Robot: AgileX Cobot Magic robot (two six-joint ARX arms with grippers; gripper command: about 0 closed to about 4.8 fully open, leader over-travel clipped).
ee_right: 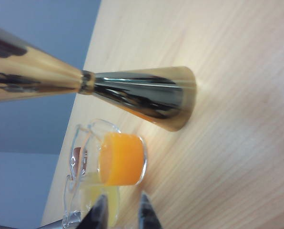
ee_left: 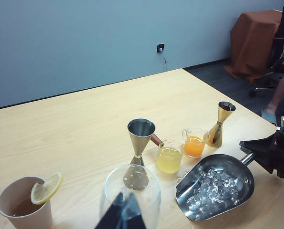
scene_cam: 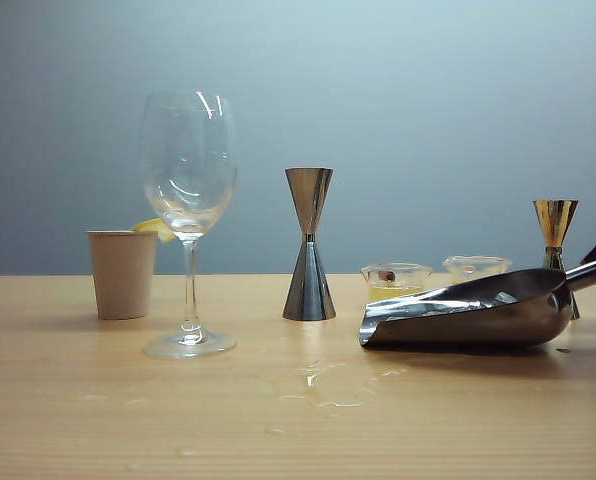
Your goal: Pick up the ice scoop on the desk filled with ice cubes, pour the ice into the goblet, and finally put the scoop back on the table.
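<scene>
Steel gleamed on the ice scoop [scene_cam: 468,315], which lay on the desk [scene_cam: 98,400] toward its right edge, well apart from the goblet [scene_cam: 188,215]. From the left wrist, ice cubes [ee_left: 216,183] filled the scoop, the right gripper [ee_left: 270,153] at its handle; the left gripper [ee_left: 124,214] hung over the goblet, spread unclear. From the right wrist, fingers [ee_right: 100,212] stood narrowly parted beside a gold jigger [ee_right: 108,90].

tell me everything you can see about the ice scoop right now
The ice scoop is large, of shiny polished steel, with a long rounded trough and a thin rod handle. It lies on the table, open mouth toward the goblet, and holds a heap of clear ice cubes. The right claw is at the handle end; whether it has gripped is unclear. Small puddles lie on the wood before its mouth.
</scene>
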